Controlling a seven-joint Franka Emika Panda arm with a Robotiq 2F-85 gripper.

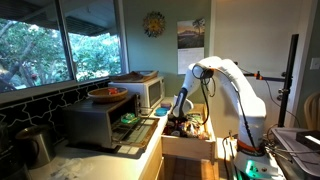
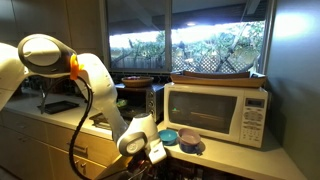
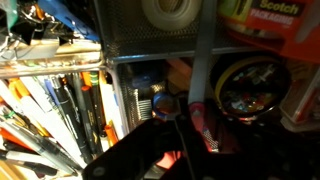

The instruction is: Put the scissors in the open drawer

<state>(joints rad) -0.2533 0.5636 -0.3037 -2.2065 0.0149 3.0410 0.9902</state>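
The pale-wood drawer (image 1: 186, 147) stands pulled out from the counter, full of small colourful items. My gripper (image 1: 178, 117) reaches down into it; it also shows low in an exterior view (image 2: 150, 155). In the wrist view the gripper (image 3: 190, 138) is dark and its fingers sit on either side of the red handle of the scissors (image 3: 202, 122). The grey blades point away over a mesh organiser (image 3: 150, 50). The fingers appear shut on the scissors, just above the drawer's contents.
A dark toaster oven (image 1: 95, 122) and a white microwave (image 2: 215, 110) stand on the counter beside the drawer. Two bowls (image 2: 185, 137) sit in front of the microwave. In the drawer lie a tape roll (image 3: 170, 12), a Scotch tape box (image 3: 265, 15), pens (image 3: 50, 110) and a round tin (image 3: 250, 85).
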